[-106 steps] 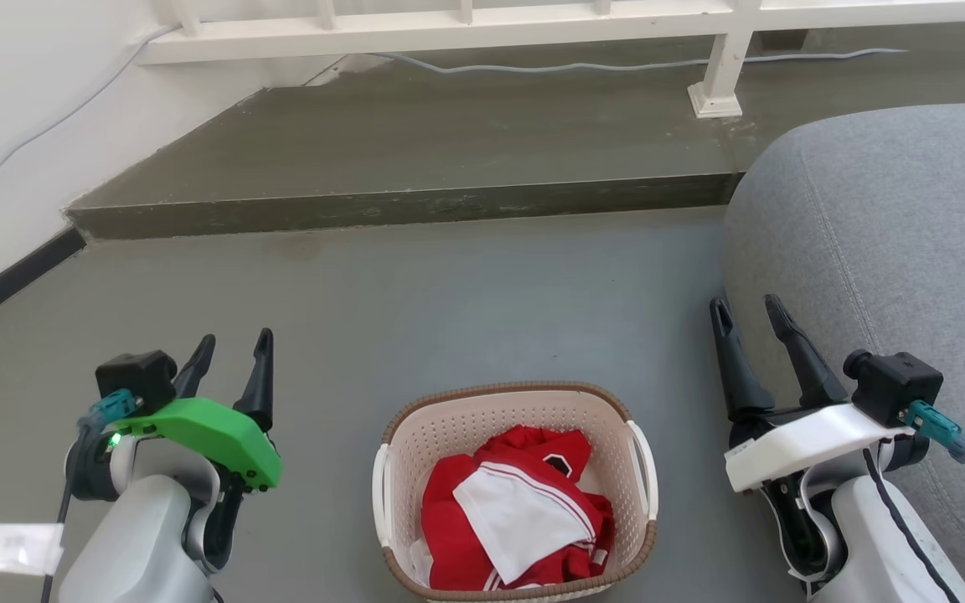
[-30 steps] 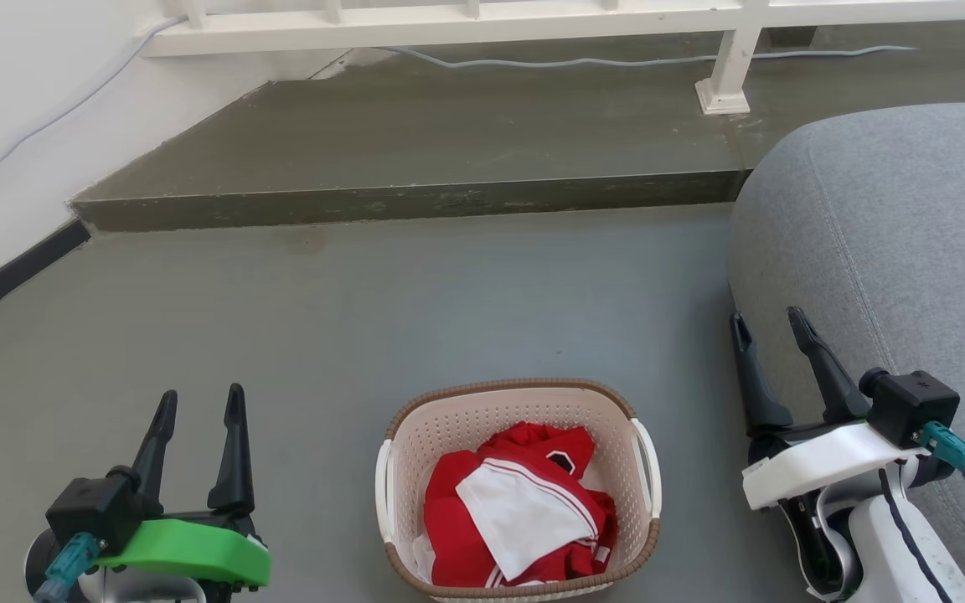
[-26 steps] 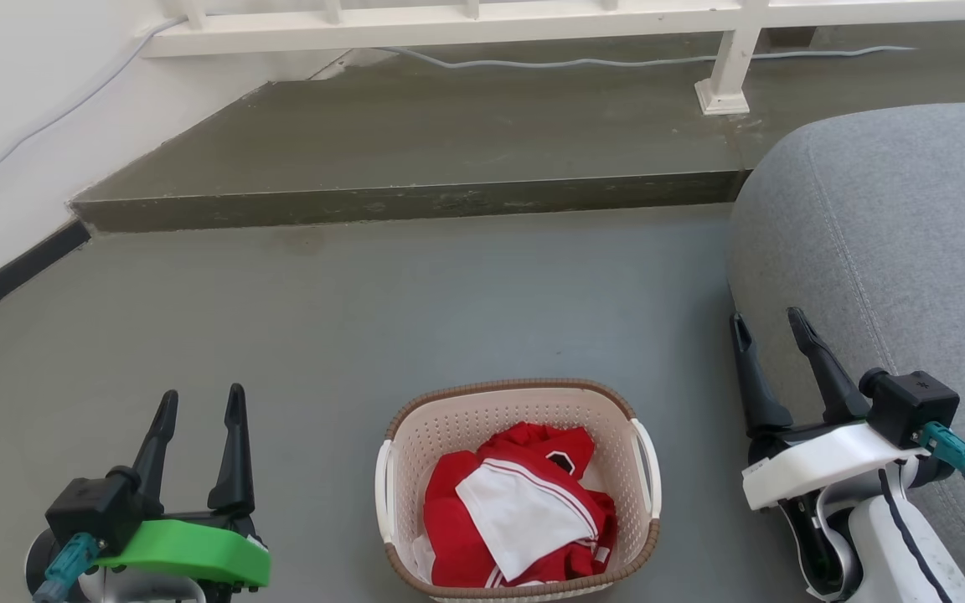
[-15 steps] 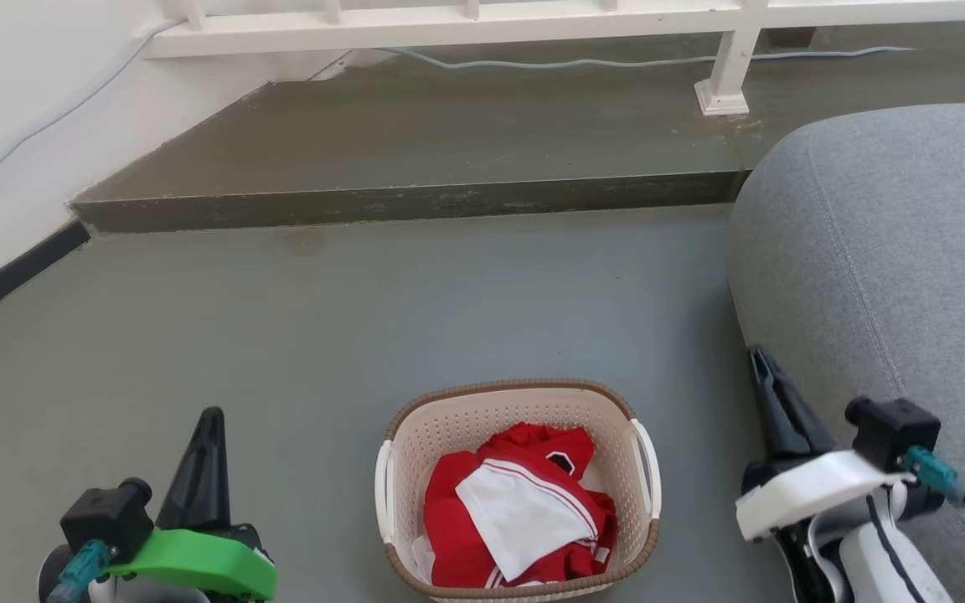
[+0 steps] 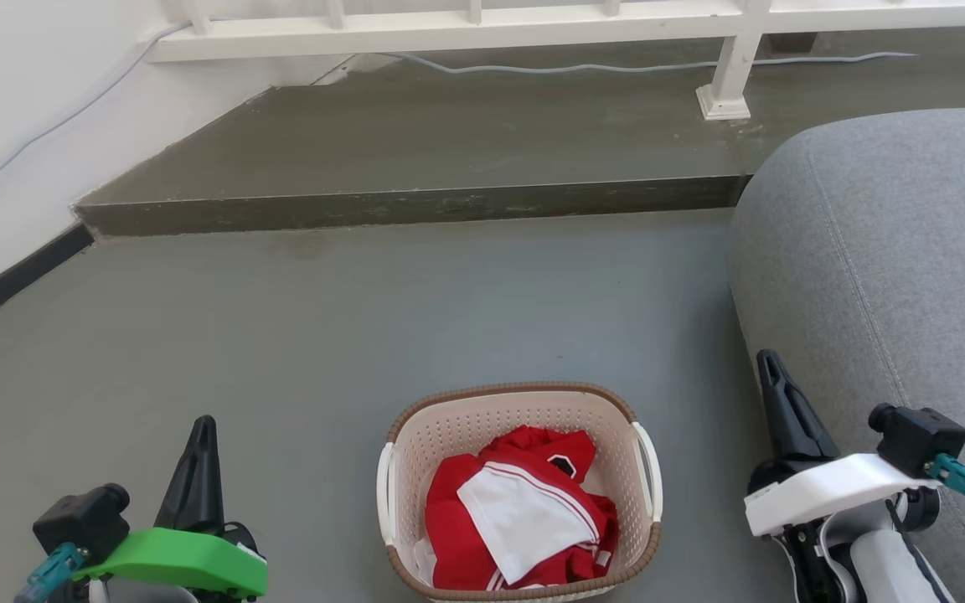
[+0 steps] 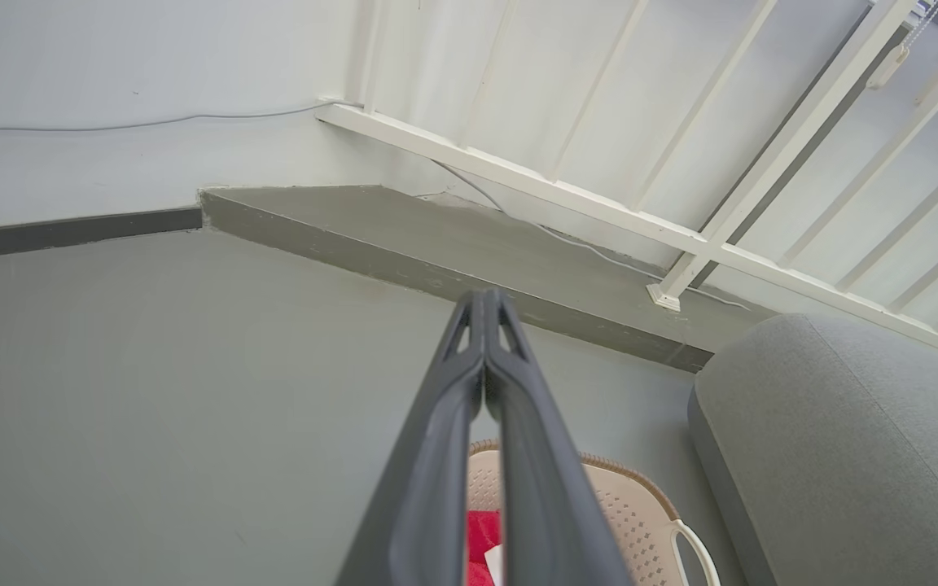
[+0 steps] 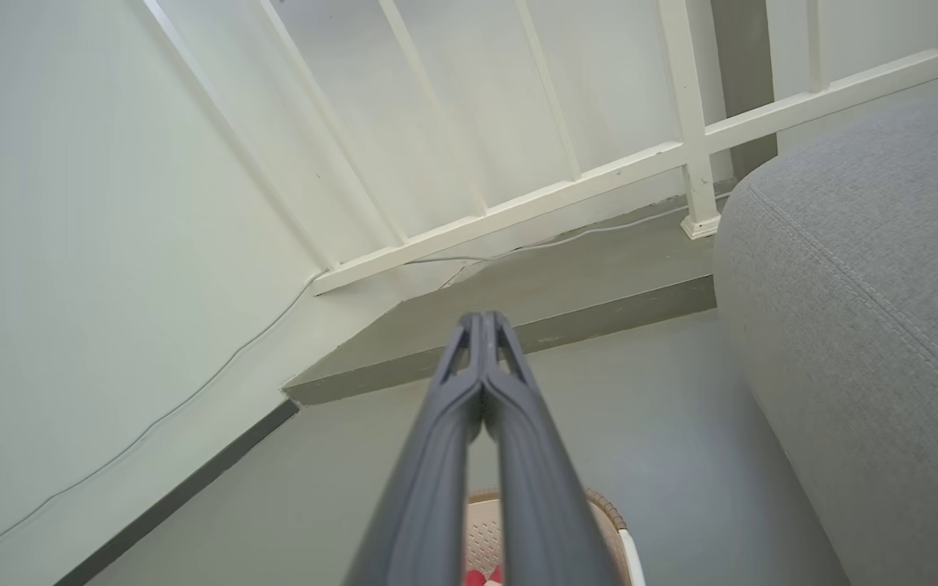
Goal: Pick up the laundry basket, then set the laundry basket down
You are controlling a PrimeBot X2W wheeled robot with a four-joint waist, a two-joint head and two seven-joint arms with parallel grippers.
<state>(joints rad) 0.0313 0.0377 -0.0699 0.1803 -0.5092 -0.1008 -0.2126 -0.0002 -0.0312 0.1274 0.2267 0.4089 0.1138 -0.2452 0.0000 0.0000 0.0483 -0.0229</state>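
The laundry basket (image 5: pixel 449 423) stands on the grey floor at the bottom middle of the head view, cream with a brown rim and white side handles, holding red and white clothes (image 5: pixel 524 515). My left gripper (image 5: pixel 204 423) is to the basket's left, shut and empty, its fingers pressed together in the left wrist view (image 6: pixel 484 303). My right gripper (image 5: pixel 767 360) is to the basket's right beside the sofa, also shut with nothing in it (image 7: pixel 482 321). Neither gripper touches the basket. Both wrist views show part of the basket's rim (image 6: pixel 640 484) (image 7: pixel 603 509) behind the fingers.
A grey sofa (image 5: pixel 893 268) fills the right side, close to my right arm. A raised dark step (image 5: pixel 415 205) crosses the floor ahead, with a white railing (image 5: pixel 725 75) and a cable behind it. A white wall with black skirting (image 5: pixel 5 285) runs along the left.
Both grippers have gone from open to shut, and both arms have dropped lower in the head view. The basket stays where it was.
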